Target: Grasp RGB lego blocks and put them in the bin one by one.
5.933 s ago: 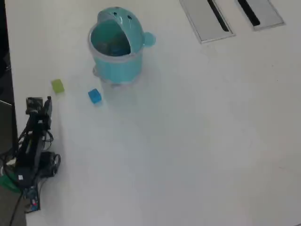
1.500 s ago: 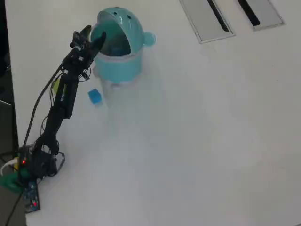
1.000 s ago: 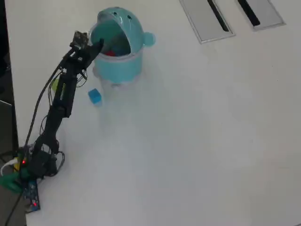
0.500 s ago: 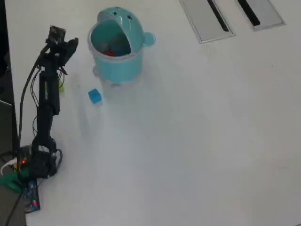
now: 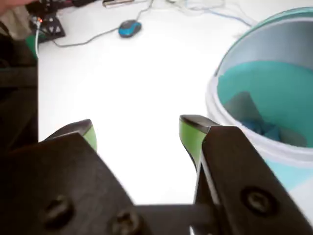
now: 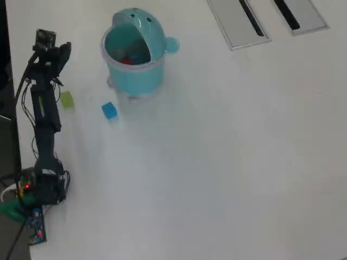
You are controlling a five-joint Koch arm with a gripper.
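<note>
Gripper (image 5: 138,133) part open and empty, well left of bin (image 6: 133,76) in overhead view; red block (image 6: 126,60) inside bin, yellow-green block (image 6: 66,99) and blue block (image 6: 109,110) on table (image 6: 227,151).

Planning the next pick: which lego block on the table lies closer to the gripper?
The yellow-green block, just right of the arm in the overhead view; the blue block lies farther right, toward the bin.

In the overhead view your light turquoise round plastic bin (image 6: 133,67) holds the red block (image 6: 125,60); the small blue plastic block (image 6: 109,110) and yellow-green plastic block (image 6: 66,99) lie below-left of it.
</note>
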